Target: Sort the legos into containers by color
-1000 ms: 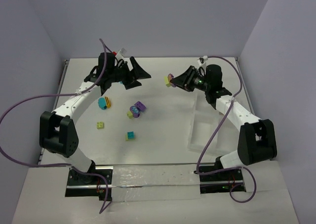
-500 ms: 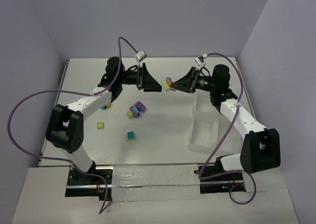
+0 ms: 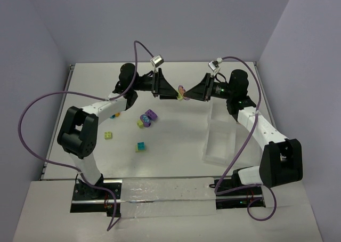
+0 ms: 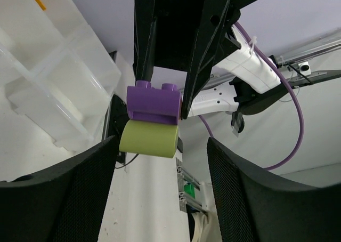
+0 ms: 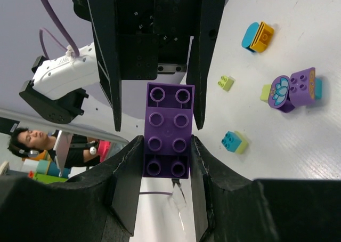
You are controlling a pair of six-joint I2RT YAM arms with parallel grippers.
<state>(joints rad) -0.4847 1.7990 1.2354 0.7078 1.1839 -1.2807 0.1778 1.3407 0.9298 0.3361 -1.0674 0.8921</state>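
Observation:
My right gripper [image 3: 188,94] is shut on a purple lego [image 3: 181,89] joined to a lime one, held in the air over the table's far middle. In the right wrist view my right gripper [image 5: 167,162] clamps the purple lego [image 5: 168,127] by its sides. My left gripper [image 3: 173,93] is open and faces it, its fingers [image 5: 114,66] flanking the brick's far end. In the left wrist view my left gripper [image 4: 160,199] is wide open below the purple lego [image 4: 153,102] and the lime lego [image 4: 149,138]. The translucent tray [image 3: 221,138] lies at the right.
On the table lie a purple-lime cluster [image 3: 147,117], a lime lego [image 3: 108,135], a teal-lime pair [image 3: 140,146] and an orange-teal pair [image 3: 113,114] partly under the left arm. They also show in the right wrist view, such as the orange-teal pair [image 5: 257,37]. The tray also shows in the left wrist view [image 4: 58,87].
My left gripper has swung right across the table's far side up to the brick pair in the right gripper. The right gripper shifted slightly left with its bricks.

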